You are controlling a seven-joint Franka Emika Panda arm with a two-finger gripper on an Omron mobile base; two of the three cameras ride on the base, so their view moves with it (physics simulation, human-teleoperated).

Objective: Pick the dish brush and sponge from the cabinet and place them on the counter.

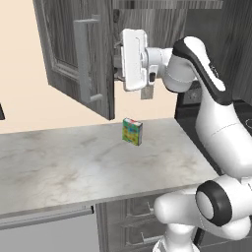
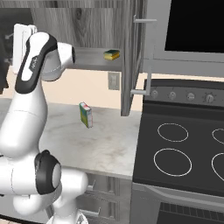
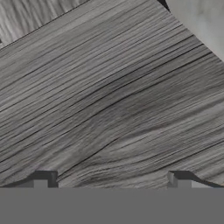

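The cabinet (image 1: pixel 74 54) stands with its doors swung open. On its grey shelf (image 2: pixel 89 59) lies the sponge (image 2: pixel 111 54), green over yellow, toward the right end. My gripper (image 1: pixel 119 61) is at the inner face of the cabinet's left door, well left of the sponge. In the hand view my gripper (image 3: pixel 111 179) is open, its fingertips (image 3: pixel 43 177) wide apart with nothing between them, close against dark wood grain. A corner of grey shelf (image 3: pixel 201 22) shows at the upper right. The dish brush is hidden. Below lies the pale marble counter (image 1: pixel 74 162).
A multicoloured green-yellow box (image 1: pixel 132 131) stands upright on the counter under the cabinet. The open left door (image 1: pixel 93 59) juts toward me beside the hand. The right door (image 2: pixel 131 57) hangs open next to the black stovetop (image 2: pixel 179 148).
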